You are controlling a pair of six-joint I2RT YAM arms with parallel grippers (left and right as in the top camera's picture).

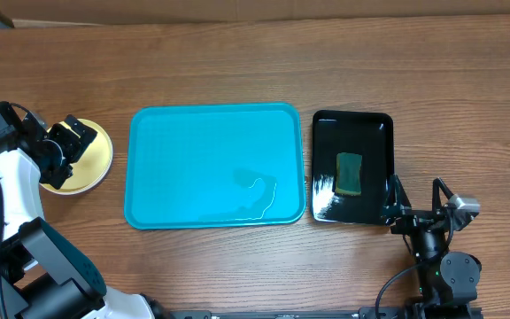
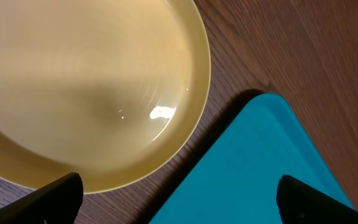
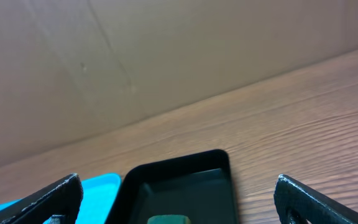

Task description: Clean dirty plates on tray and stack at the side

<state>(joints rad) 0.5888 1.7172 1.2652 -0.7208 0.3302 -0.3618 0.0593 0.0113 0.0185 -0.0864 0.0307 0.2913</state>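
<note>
A pale yellow-green plate (image 1: 96,159) lies on the table left of the turquoise tray (image 1: 215,164). Any white plates are hidden or out of view. The tray holds no plates and shows only faint wet streaks near its front right. My left gripper (image 1: 71,143) hovers open and empty over the plate. In the left wrist view the plate (image 2: 86,81) looks clean and glossy, with the tray's corner (image 2: 266,168) beside it, between the open fingers (image 2: 179,208). My right gripper (image 1: 397,211) is open and empty by the black tray's front right corner.
A glossy black tray (image 1: 374,133) stands right of the turquoise tray and holds a green sponge (image 1: 350,173). The right wrist view shows the black tray (image 3: 185,180), the sponge's top (image 3: 166,219), the turquoise tray's corner (image 3: 98,186) and a cardboard wall behind the table.
</note>
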